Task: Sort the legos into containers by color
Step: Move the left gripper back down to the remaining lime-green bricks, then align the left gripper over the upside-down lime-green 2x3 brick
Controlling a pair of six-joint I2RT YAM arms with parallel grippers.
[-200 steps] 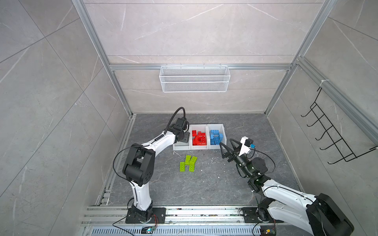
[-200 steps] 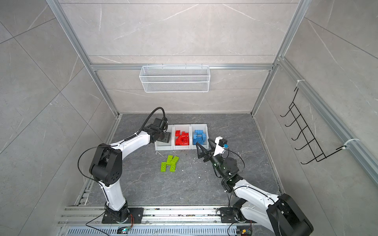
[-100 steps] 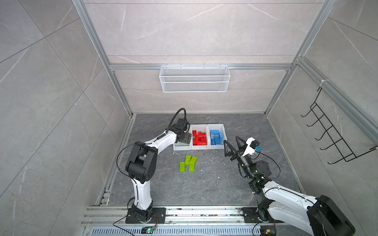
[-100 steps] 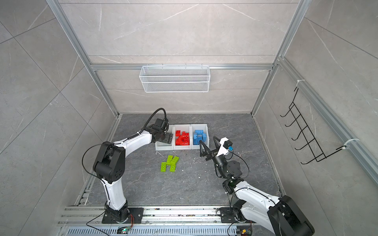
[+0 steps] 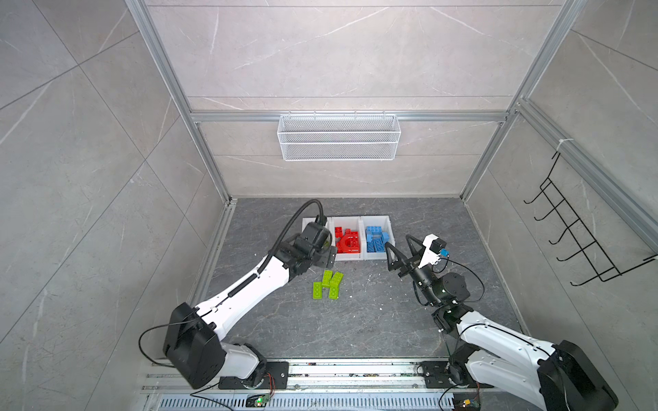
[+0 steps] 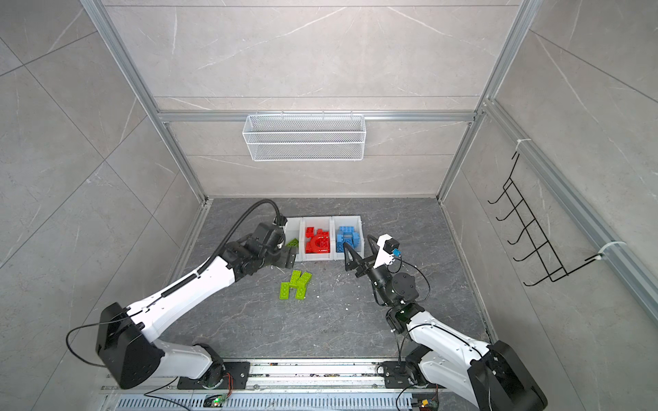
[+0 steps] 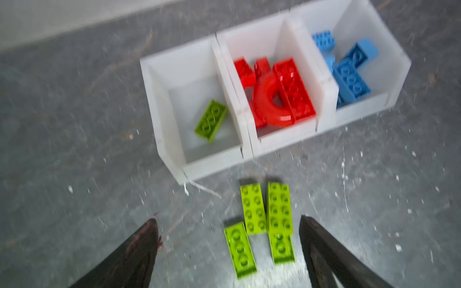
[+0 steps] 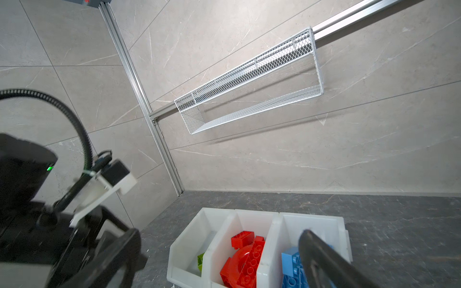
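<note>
- Greens in hand: your left pincer (image 7: pixel 227 220) gapes empty over the loose green legos (image 7: pixel 253 212).
- Next: lower, grip one, carry it to the leftmost bin (image 7: pixel 159 99).
- Right pincer (image 5: pixel 397 241): wide open, empty.

Three white bins (image 8: pixel 314 223) on the worktop (image 8: pixel 399 224): green brick (image 8: pixel 200 260), red bricks (image 8: pixel 243 261), blue bricks (image 8: pixel 290 264); a dark finger (image 8: pixel 321 259) overlaps the last. Wire basket (image 8: pixel 243 72) on wall.

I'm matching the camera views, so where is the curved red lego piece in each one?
In a top view: curved red piece in the middle bin.
In a top view: the piece, same bin.
Left wrist: the piece against a long red brick.
Right wrist: the piece, middle bin again.
Shared landmark: blue bricks in the neighbouring bin.
</note>
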